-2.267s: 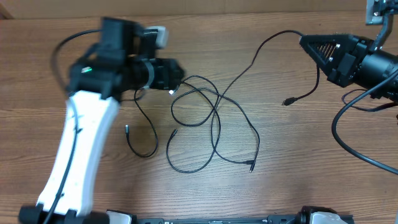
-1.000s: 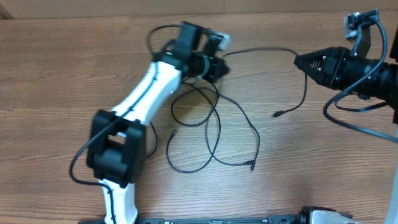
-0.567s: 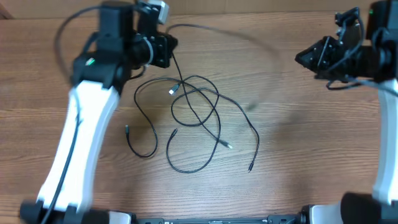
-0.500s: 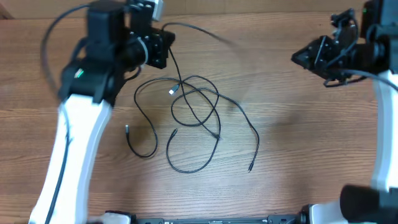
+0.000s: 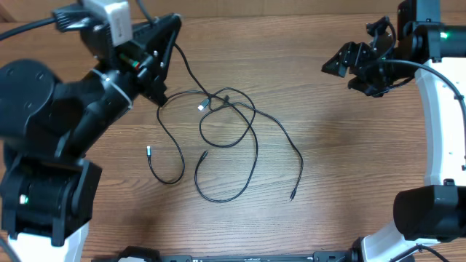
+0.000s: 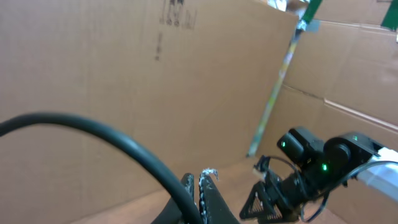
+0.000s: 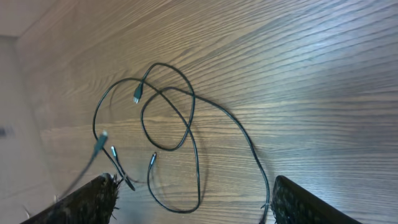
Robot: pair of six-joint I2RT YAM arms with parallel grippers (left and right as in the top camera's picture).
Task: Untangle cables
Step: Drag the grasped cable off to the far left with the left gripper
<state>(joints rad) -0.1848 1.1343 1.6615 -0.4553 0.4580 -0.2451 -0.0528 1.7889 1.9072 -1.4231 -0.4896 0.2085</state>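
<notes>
The cables are black. The surface is brown with horizontal wood grain. The right arm is white and black.

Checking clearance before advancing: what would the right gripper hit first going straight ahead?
Likely the cables on the table; the open right gripper points at their tangle, nothing between, though depth is unclear.

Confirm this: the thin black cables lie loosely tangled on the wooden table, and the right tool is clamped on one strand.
Not quite: the right tool is open and holds nothing, as the right wrist view shows. The thin black cables do lie loosely tangled on the wooden table.
</notes>
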